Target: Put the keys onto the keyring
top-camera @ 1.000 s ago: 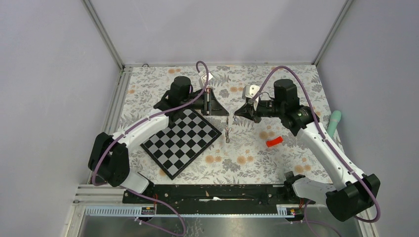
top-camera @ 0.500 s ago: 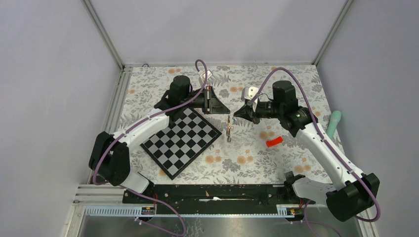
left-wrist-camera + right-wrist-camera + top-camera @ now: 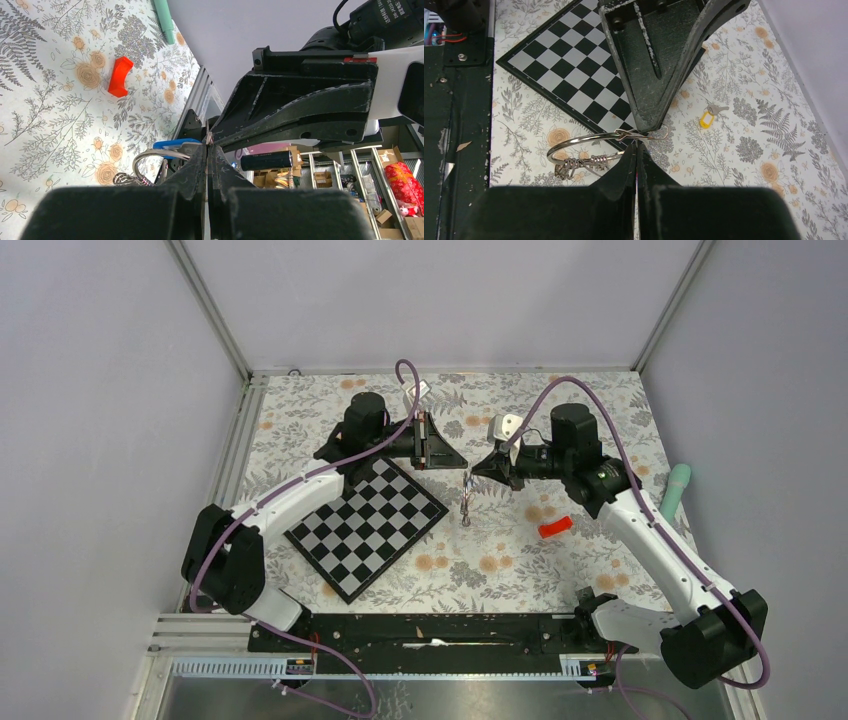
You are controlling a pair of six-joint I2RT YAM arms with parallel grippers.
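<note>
Both my left jaws and my right jaws are pressed together, tip to tip above the surface [image 3: 734,165], nipping the keyring [image 3: 574,141] steady for threading. The blue-capped key [image 3: 175,144] seems already on it, while the yellow-headed key [image 3: 710,119] lies well apart.

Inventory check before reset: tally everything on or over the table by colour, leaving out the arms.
Red: 1, red block
Mint green: 1, green stick
Blue: 1, blue-capped key
Yellow: 1, yellow-capped key
Silver: 1, keyring
Black-and-white: 1, chessboard
Total: 6
</note>
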